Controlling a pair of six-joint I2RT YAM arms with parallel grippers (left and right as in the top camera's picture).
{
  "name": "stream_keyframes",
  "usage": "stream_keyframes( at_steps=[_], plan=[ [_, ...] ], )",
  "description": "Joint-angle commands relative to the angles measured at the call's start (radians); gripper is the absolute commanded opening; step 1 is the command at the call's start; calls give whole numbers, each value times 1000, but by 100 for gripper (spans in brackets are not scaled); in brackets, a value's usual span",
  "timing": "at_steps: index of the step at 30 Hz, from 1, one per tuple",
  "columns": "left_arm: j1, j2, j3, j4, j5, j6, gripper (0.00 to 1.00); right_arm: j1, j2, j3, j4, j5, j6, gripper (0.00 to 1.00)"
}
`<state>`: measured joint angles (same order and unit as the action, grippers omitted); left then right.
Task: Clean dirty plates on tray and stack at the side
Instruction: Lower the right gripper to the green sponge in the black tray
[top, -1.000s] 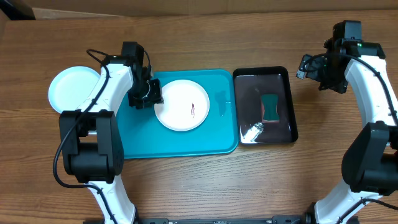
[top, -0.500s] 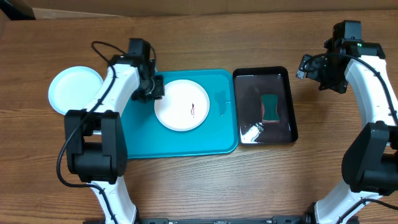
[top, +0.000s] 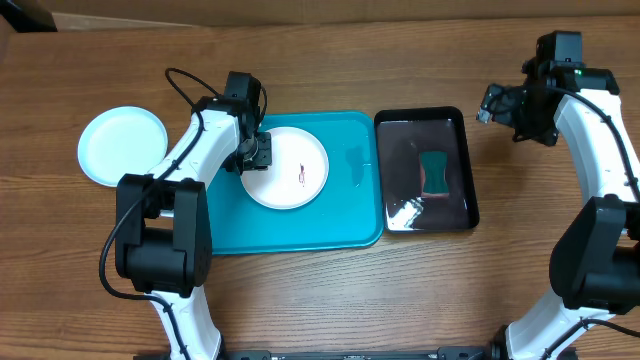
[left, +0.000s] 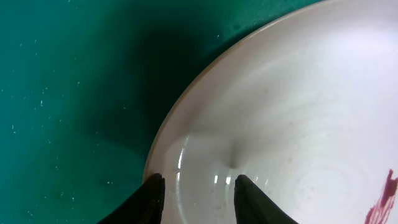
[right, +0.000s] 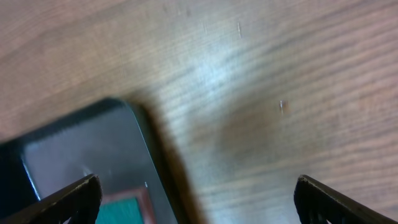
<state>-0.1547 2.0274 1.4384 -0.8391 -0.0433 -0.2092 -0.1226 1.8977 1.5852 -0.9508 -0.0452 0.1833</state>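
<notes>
A white plate with a small red smear lies on the turquoise tray. My left gripper is down at the plate's left rim. In the left wrist view its two fingers stand apart, one at the rim's outer edge and one over the plate's inside, with the rim between them. The left gripper is open, and the smear shows at the right edge. A second pale plate lies on the table left of the tray. My right gripper hangs open, holding nothing, above the table.
A glossy black tray right of the turquoise one holds a green sponge and some water. The right wrist view shows that tray's corner, the sponge and bare wood. The left arm reaches across the tray's left edge.
My left gripper has turned slightly at the plate's left rim. The white plate has shifted slightly to the left. The right arm has not moved.
</notes>
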Motion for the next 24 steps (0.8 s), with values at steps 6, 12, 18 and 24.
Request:
stream_keyframes(
  at_steps=[6, 12, 18, 24],
  plan=[
    [5, -5, 105, -100, 68, 29, 42, 5, -6, 5, 64, -1, 3, 100],
    [25, -40, 163, -157, 51, 30, 47, 5, -6, 5, 83, -1, 3, 100],
    [39, -37, 104, -142, 30, 30, 48, 5, -6, 5, 89, -81, 3, 100],
    [39, -37, 43, -115, -27, 14, 46, 6, -19, 47, 34, -333, -100, 85]
  ],
)
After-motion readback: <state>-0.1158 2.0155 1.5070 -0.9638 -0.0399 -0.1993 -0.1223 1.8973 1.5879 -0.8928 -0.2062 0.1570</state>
